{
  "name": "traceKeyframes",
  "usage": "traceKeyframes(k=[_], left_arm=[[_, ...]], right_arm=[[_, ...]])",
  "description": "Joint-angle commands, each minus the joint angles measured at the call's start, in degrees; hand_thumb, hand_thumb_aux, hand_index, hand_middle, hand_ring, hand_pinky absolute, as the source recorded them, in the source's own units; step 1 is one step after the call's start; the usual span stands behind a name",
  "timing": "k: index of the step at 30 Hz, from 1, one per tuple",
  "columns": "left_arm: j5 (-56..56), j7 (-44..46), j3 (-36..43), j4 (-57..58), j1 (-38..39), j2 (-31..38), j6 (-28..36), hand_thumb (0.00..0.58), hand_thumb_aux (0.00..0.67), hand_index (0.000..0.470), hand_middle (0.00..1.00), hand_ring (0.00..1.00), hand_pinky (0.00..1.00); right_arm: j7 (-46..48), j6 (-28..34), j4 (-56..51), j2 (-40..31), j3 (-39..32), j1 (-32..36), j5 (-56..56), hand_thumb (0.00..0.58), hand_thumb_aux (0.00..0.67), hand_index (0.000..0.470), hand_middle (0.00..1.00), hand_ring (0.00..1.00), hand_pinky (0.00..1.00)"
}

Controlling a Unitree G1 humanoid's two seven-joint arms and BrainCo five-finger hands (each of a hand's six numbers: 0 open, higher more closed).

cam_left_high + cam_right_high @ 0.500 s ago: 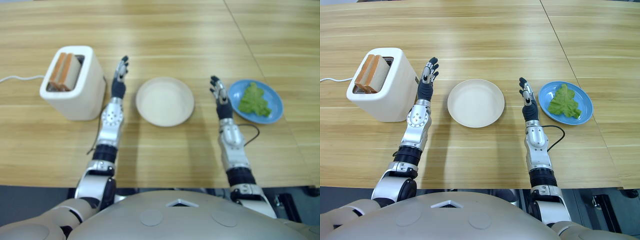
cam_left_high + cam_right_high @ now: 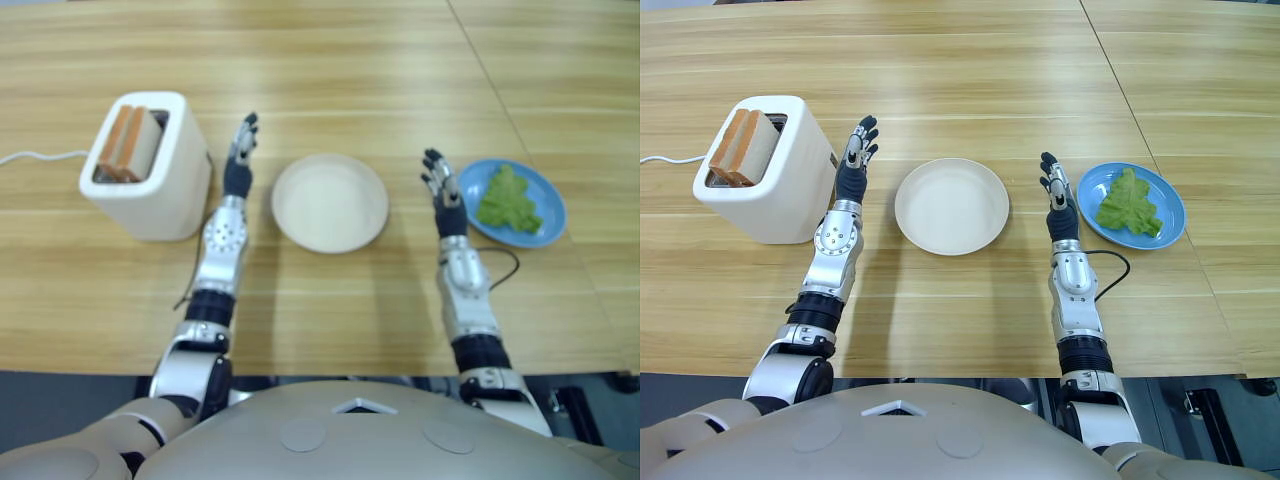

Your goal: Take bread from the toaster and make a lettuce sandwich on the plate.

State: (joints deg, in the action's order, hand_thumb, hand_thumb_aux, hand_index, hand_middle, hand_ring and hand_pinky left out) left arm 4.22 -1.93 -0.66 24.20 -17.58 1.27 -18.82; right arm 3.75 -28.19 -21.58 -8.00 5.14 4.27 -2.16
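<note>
A white toaster (image 2: 768, 175) stands at the left with two slices of bread (image 2: 743, 145) upright in its slots. A bare cream plate (image 2: 951, 205) lies at the table's middle. At the right, a lettuce leaf (image 2: 1128, 203) rests on a blue plate (image 2: 1170, 198). My left hand (image 2: 855, 160) is open, fingers straight, between the toaster and the cream plate, holding nothing. My right hand (image 2: 1055, 195) is open too, between the cream plate and the blue plate, empty.
The toaster's white cord (image 2: 662, 159) runs off to the left edge. A thin black cable (image 2: 1112, 268) loops on the wooden table (image 2: 960, 80) beside my right forearm. Wide bare tabletop lies beyond the plates.
My right hand has barely moved. The left arm, toaster and plates are unchanged.
</note>
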Motion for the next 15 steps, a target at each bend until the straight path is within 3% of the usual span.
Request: traceKeyframes(k=[1,4,7,11,15], left_arm=[[-0.19,3.45,2.11,-18.63,4.23,1.53,4.74,0.0,0.0,0.0,0.0,0.0,0.0],[-2.57,7.91,0.55,-41.37,5.92,6.37,14.58,0.0,0.0,0.0,0.0,0.0,0.0],[-2.21,13.46,-7.88,-56.13,4.87,18.65,23.81,0.0,0.0,0.0,0.0,0.0,0.0],[8.22,16.11,-17.85,-52.11,7.12,35.73,26.68,0.0,0.0,0.0,0.0,0.0,0.0],[26.56,10.75,-17.7,-37.72,14.95,48.19,28.03,0.0,0.0,0.0,0.0,0.0,0.0]], right_arm=[[0.81,1.05,0.24,-0.02,-0.01,-0.89,-0.19,0.0,0.0,0.0,0.0,0.0,0.0],[0.68,1.17,0.52,0.0,-0.17,-1.35,0.3,0.0,0.0,0.0,0.0,0.0,0.0],[0.65,1.18,0.73,0.05,-0.32,-1.76,0.43,0.0,0.0,0.0,0.0,0.0,0.0],[0.29,1.07,0.97,0.32,-0.56,-2.13,0.85,0.0,0.0,0.0,0.0,0.0,0.0],[0.23,1.16,1.23,0.35,-0.78,-2.19,1.03,0.0,0.0,0.0,0.0,0.0,0.0]])
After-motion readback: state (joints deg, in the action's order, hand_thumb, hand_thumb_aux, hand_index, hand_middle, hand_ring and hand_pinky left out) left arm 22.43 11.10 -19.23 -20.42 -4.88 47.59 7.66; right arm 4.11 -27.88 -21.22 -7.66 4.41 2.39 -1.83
